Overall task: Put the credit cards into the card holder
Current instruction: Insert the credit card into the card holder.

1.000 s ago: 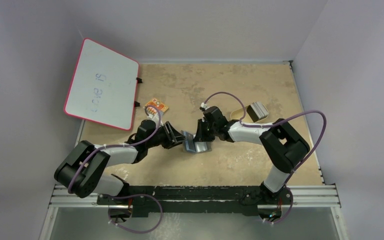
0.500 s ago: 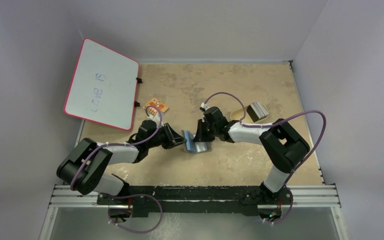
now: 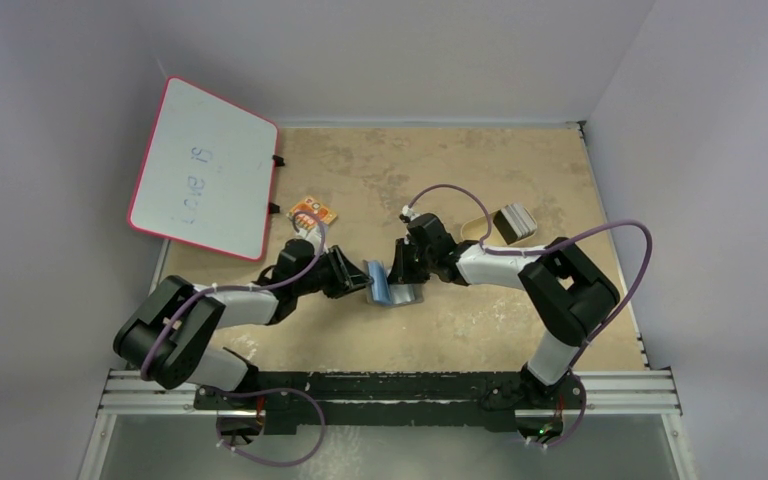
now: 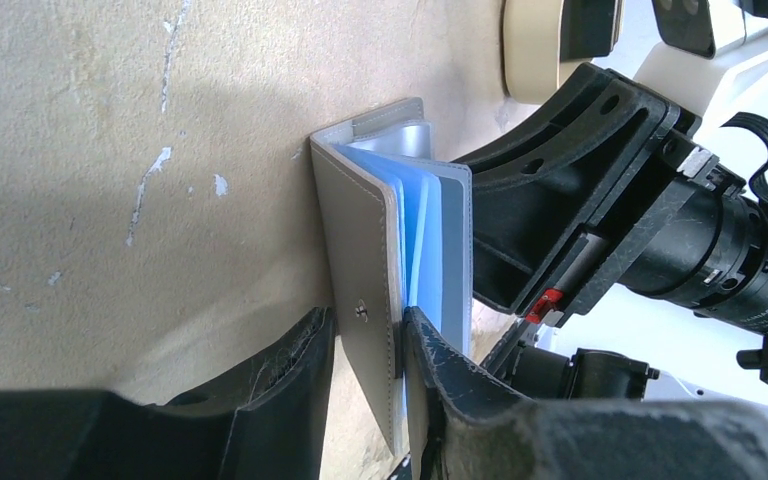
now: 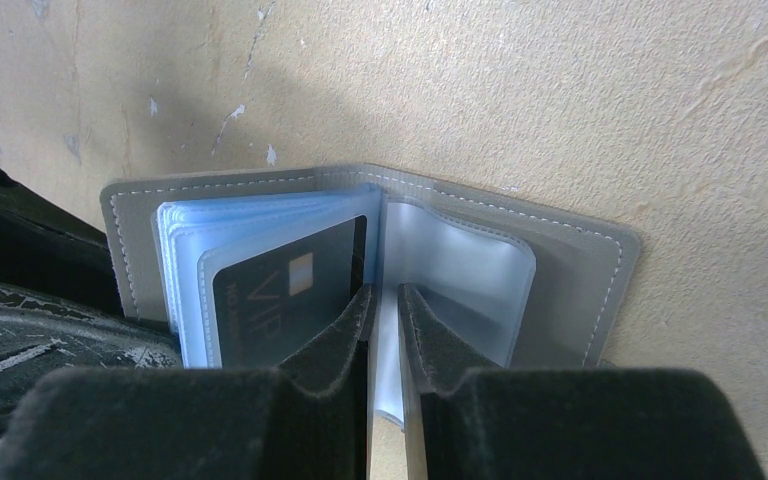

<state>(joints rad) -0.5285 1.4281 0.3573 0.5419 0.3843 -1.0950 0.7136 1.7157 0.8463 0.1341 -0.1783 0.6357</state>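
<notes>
Right wrist: one credit card point(image 5: 285, 290) sleeved in one card holder point(image 5: 570, 260).

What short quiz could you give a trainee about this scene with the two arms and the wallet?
1. True or false: the card holder is folded shut.
2. What does the left gripper clamp? A the holder's grey cover; B a loose card; C nothing.
3. Fill in: the dark card inside the holder reads ___.
Key: 1 false; 2 C; 3 VIP.
</notes>
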